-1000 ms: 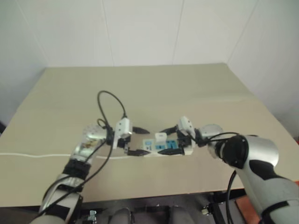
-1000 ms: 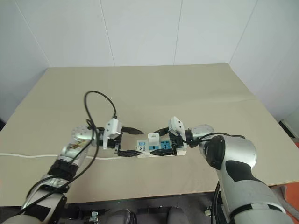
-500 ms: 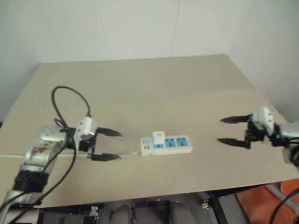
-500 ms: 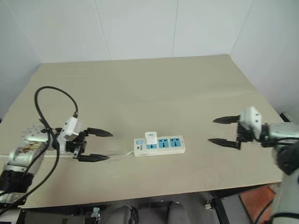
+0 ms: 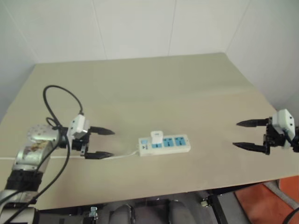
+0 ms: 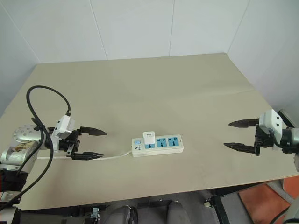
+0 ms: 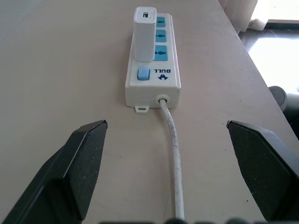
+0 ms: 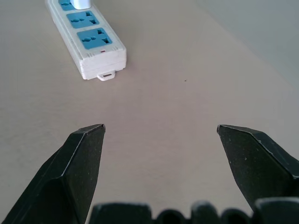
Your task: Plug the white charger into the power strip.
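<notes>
Left wrist view shows the white charger (image 7: 143, 33) standing upright in the power strip (image 7: 153, 56), seated in the socket next to the blue switch, at the end where the thin white cord (image 7: 174, 154) leaves the strip. Two blue sockets beyond it are unoccupied. The strip lies flat on the beige bench (image 5: 149, 88), near the middle of its front part. The left hand (image 5: 99, 143) is held off the strip's cord end, fingers spread wide, nothing between them; the cord runs beneath it. The right hand (image 6: 241, 135) is well apart from the strip's other end, near the bench's right edge, fingers likewise spread wide and empty. Neither hand touches the strip or charger.
</notes>
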Available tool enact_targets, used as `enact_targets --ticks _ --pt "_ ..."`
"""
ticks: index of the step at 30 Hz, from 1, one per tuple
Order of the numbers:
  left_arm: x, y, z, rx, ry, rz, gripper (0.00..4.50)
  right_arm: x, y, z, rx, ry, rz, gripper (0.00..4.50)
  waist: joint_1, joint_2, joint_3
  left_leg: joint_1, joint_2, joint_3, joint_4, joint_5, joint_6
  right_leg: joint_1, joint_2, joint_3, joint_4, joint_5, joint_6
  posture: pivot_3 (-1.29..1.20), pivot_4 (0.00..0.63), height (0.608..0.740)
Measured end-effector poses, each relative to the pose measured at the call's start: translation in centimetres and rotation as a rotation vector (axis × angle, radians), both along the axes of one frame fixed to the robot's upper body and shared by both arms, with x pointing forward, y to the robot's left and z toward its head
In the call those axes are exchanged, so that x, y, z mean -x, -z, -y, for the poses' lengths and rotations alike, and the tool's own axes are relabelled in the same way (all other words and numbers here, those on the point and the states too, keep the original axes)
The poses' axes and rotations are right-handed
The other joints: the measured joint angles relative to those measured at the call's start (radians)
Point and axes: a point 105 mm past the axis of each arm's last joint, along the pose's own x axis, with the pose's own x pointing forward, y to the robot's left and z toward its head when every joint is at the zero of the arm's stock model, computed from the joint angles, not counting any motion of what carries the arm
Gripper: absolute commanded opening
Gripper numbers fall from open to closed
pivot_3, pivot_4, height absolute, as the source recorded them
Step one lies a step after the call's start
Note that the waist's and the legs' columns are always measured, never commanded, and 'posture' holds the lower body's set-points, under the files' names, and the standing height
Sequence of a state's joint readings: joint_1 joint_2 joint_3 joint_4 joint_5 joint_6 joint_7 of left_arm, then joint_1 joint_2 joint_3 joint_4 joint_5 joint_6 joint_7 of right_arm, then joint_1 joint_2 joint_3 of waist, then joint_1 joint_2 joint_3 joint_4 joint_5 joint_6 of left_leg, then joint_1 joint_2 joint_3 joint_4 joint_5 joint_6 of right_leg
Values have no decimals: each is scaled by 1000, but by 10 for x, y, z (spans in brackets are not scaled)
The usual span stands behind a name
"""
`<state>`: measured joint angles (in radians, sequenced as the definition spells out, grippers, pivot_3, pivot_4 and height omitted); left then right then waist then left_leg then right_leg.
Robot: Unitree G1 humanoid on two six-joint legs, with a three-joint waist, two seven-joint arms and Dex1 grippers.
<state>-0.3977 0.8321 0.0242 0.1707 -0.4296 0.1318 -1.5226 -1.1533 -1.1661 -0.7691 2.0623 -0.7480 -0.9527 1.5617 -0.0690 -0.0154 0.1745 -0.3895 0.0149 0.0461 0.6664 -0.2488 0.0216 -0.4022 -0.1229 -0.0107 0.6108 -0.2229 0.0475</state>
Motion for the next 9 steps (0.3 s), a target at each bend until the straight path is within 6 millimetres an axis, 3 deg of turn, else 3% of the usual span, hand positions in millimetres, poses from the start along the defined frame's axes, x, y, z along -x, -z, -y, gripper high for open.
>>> enact_targets --ticks 9 --pt "-3 -6 2 1 5 11 4487 3 6 0 -2 -5 -16 4500 0 0 0 0 0 0 0 0 0 0 0 0 0 0 0 0 150 740"
